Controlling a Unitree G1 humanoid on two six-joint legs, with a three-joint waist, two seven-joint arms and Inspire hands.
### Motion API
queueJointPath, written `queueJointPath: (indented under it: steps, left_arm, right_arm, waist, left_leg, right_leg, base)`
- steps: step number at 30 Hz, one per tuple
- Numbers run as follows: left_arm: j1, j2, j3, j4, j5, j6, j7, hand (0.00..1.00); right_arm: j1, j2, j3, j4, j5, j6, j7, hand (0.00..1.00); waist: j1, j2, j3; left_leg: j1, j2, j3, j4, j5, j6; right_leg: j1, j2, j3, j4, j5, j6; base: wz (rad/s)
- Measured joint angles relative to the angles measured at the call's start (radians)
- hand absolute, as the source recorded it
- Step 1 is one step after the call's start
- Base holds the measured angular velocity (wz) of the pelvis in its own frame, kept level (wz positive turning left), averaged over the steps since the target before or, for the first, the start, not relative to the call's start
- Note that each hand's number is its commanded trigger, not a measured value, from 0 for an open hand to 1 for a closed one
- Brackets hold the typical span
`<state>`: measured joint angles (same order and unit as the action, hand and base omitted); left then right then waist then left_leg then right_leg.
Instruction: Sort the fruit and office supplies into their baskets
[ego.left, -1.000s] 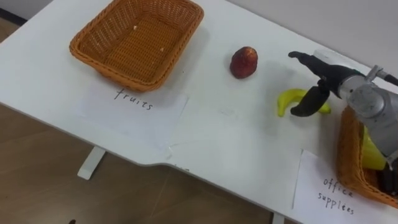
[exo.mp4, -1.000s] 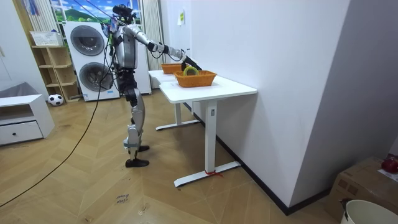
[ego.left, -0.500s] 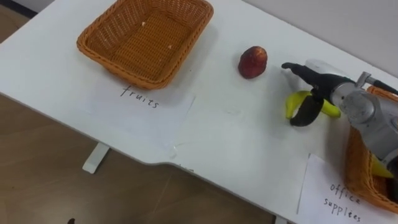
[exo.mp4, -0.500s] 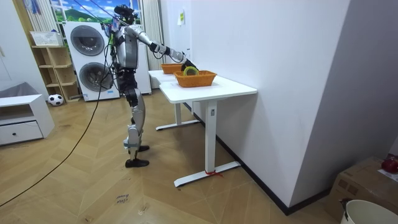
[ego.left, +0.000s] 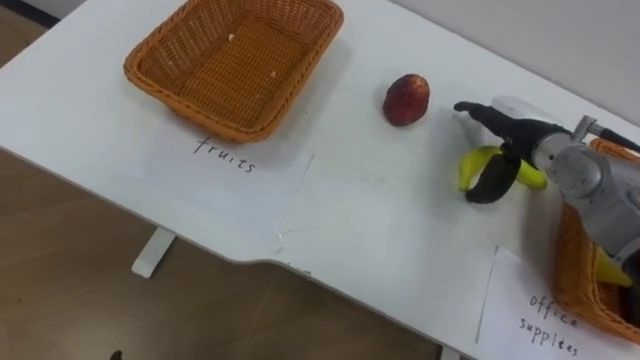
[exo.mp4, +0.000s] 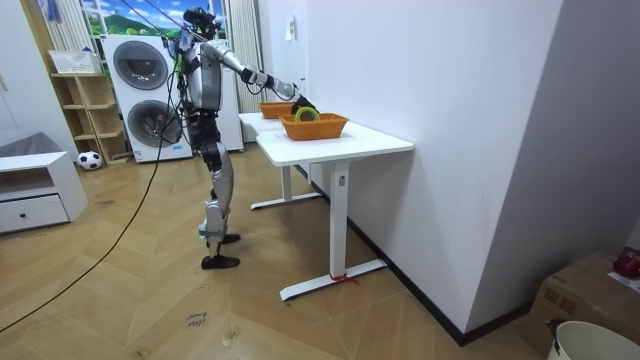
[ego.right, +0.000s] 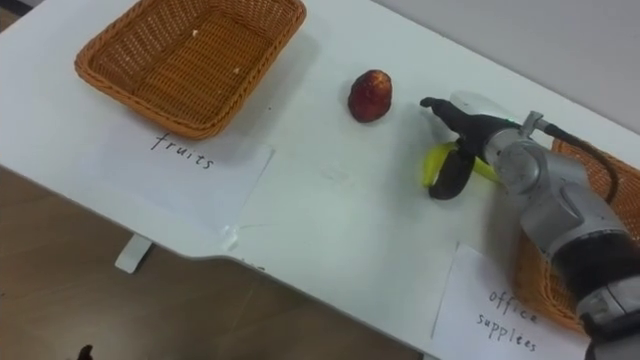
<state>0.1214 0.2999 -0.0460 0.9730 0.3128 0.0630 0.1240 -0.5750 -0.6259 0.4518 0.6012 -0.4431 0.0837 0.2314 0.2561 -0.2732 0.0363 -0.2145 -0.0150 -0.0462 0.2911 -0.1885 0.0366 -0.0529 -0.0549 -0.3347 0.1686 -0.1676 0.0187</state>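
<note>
**Down on banana (ego.left: 473, 163): rt hand (ego.left: 522, 140), grip not closed**

Standing at long side of white table (exo.mp4: 340, 142) in room view, rt arm stretched out over it toward the baskets.

In eye views: rt hand in from rt edge, set low over banana, mid-table.
- Fingers (ego.left: 480, 112) straight, pointing off to far left.
- Thumb (ego.left: 492, 183) bent down across banana's near side, touching or nearly so (hard to call).
- No closed grip, so hand open.
- Banana flat on tabletop under palm, yellow ends sticking out either side of thumb.

Around the hand:
- Left of fingertips, near but apart: red fruit (ego.left: 406, 99), alone on table.
- Just beyond fingers, far side: pale rounded item (ego.left: 515, 103), can't tell what.
- Well off to left of hand, toward far-left corner: wicker basket (ego.left: 200, 113), nothing inside but a few pale specks.
- Just at that basket's near rim: paper sheet (ego.left: 265, 180) w/ handwriting.
- Behind wrist, at rt edge: second wicker basket (ego.left: 565, 255), partly hidden by forearm. Inside it, sth yellow (ego.left: 605, 272), unclear what.
- Near side of wrist, by table's front edge: second handwritten sheet (ego.left: 520, 300), right beside second wicker basket.
</note>
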Motion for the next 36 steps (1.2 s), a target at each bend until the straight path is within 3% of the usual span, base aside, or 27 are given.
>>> queueJointPath:
  steps: [13,18,25,29,36]
  left_arm:
    - [-0.004,0.003,-0.003,-0.002,-0.006,0.004,-0.001,0.00]
    - [-0.003,0.009,0.003,-0.002,-0.006,0.020,-0.007,0.00]
    - [-0.006,0.009,0.003,-0.010,-0.005,0.022,-0.010,0.00]
    - [-0.019,0.009,0.002,-0.010,-0.006,0.024,-0.023,0.00]
    - [-0.019,0.008,0.002,-0.010,-0.006,0.041,-0.025,0.00]
  right_arm:
    - [-0.015,-0.010,0.002,0.010,-0.031,0.012,0.047,0.00]
    - [-0.015,-0.011,0.002,0.012,-0.038,0.027,0.057,0.00]
    - [-0.015,-0.012,0.000,0.022,-0.037,0.038,0.105,0.00]
    - [-0.015,-0.020,0.000,0.054,-0.033,0.040,0.146,0.00]
    - [-0.015,-0.020,0.000,0.098,-0.034,0.050,0.181,0.00]
  waist:
    - [-0.002,-0.001,-0.0004]
    - [0.001,-0.002,-0.0018]
    - [0.005,0.015,0.0007]
    - [0.025,0.026,0.0000]
    - [0.037,0.029,-0.0019]
  left_leg:
    - [-0.005,0.000,-0.012,-0.002,0.001,-0.002]
    - [-0.007,0.000,-0.012,0.004,0.001,-0.002]
    - [-0.013,0.000,-0.013,0.019,0.001,-0.002]
    - [-0.020,0.000,-0.016,0.032,0.000,-0.003]
    - [-0.022,0.000,-0.023,0.041,0.000,-0.004]
  right_leg:
    - [0.000,0.000,-0.027,0.000,0.000,0.000]
    - [0.000,0.000,-0.025,0.002,0.001,-0.001]
    - [0.003,0.001,-0.026,0.002,0.002,-0.003]
    - [0.004,0.004,-0.027,0.003,0.005,-0.007]
    - [0.010,0.005,-0.036,0.006,0.007,-0.011]
  base:
    - [0.02]
    - [0.02]
    - [0.00]
    - [0.00]
    - [0.01]
